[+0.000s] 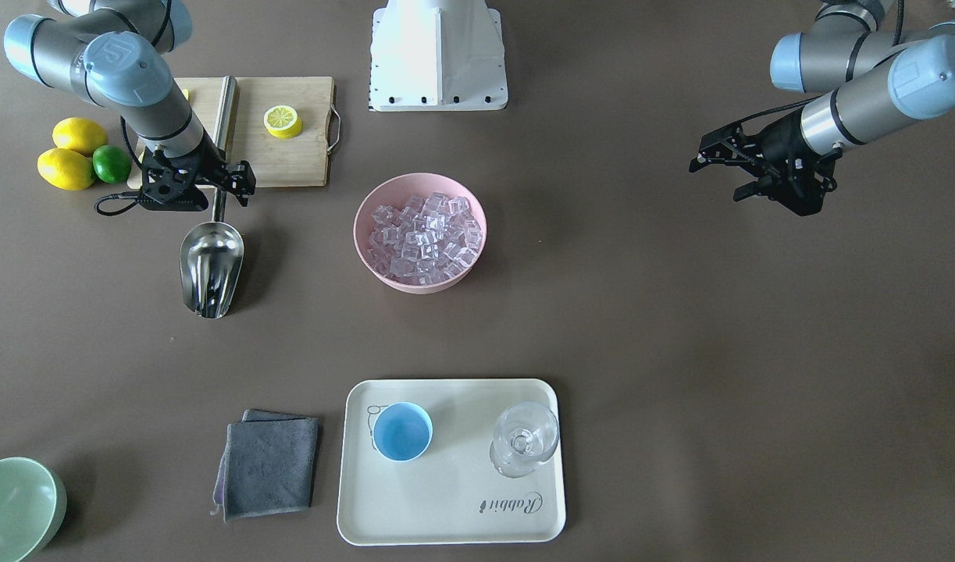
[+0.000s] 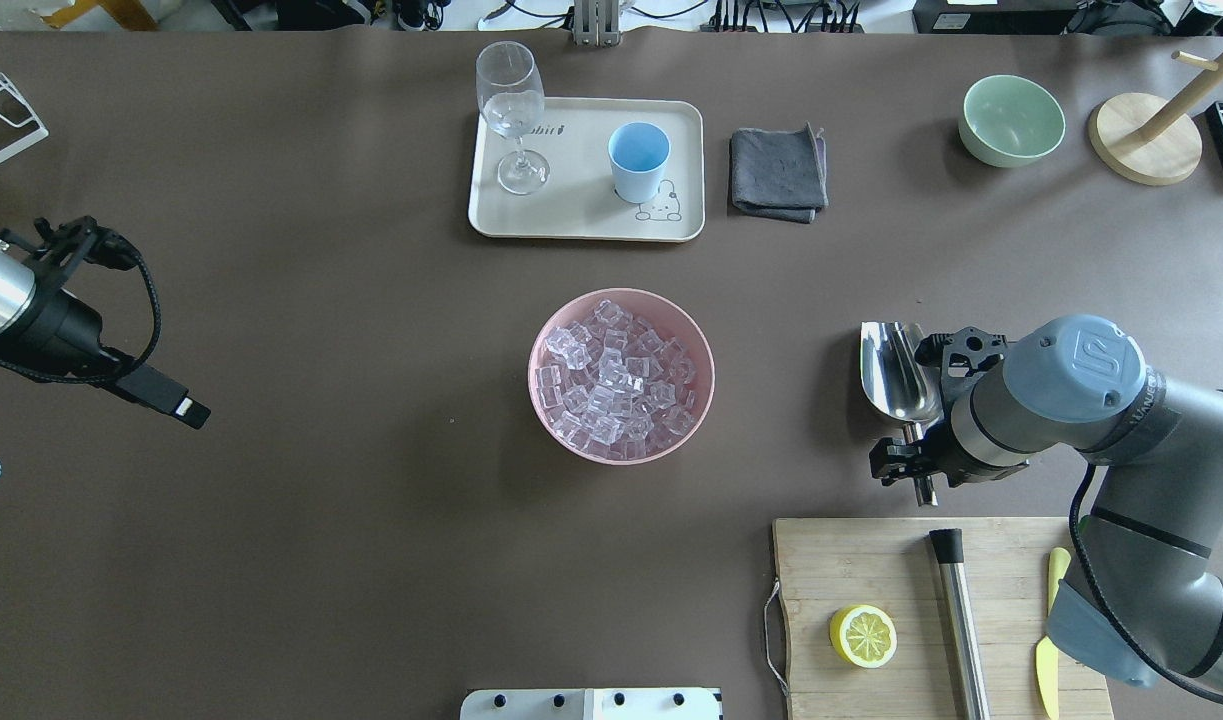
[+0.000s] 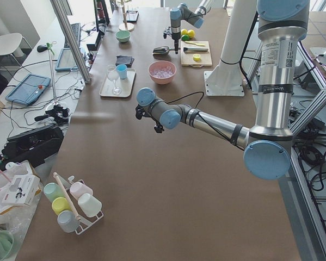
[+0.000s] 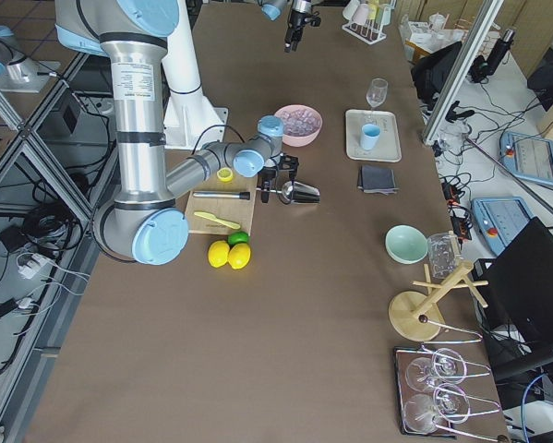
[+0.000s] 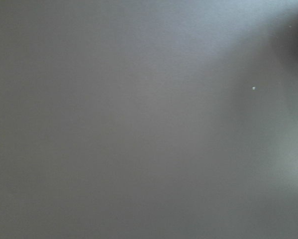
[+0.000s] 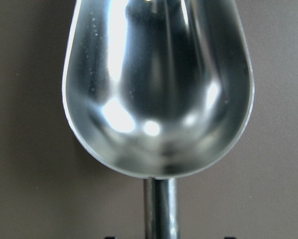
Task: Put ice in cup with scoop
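Ice (image 1: 422,234) heaps in a pink bowl (image 1: 358,230); the empty blue cup (image 1: 402,432) stands on a tray (image 1: 446,499); the steel scoop (image 1: 210,265) is empty.

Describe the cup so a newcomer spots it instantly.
Find the cream tray beyond the pink bowl of ice, away from the robot. Of two vessels on it, the cup is the opaque light-blue one, not the clear stemmed glass.

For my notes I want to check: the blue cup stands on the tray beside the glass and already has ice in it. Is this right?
Not quite. The cup stands on the tray beside the glass, but it is empty; the front-facing view shows its bare blue bottom.
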`<state>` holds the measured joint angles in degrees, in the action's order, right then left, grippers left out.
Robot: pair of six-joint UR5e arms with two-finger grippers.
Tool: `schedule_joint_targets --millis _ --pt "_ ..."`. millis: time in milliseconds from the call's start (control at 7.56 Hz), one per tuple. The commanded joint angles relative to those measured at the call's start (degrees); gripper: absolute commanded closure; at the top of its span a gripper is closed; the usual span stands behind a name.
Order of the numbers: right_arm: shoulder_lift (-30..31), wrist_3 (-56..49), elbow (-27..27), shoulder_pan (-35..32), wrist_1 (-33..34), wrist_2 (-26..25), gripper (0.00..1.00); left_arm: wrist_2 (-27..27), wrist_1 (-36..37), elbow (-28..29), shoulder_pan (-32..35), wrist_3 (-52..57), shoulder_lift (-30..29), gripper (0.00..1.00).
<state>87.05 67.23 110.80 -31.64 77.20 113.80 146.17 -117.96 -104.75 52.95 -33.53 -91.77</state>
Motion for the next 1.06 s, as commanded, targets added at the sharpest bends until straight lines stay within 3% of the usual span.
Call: schedule_joint_targets --millis 0,265,662,926 --pt "0.0 -0.1 0.2 0.0 0.0 0.3 1.00 -5.0 -6.9 0.0 -5.3 3.2 -3.6 0.02" --pt "0.0 -0.1 1.4 0.0 0.5 1.1 1.00 -13.9 -11.6 0.2 -10.8 13.1 -3.9 0.02" --pt "0.8 -1.4 2.2 -0.2 0.7 1.9 1.00 -21.6 -12.4 0.6 -16.5 21.9 -8.9 0.02" --pt "1.9 -4.6 4.9 -1.7 0.8 0.8 1.00 -31.5 -15.2 0.4 -22.1 35.4 -10.1 0.02"
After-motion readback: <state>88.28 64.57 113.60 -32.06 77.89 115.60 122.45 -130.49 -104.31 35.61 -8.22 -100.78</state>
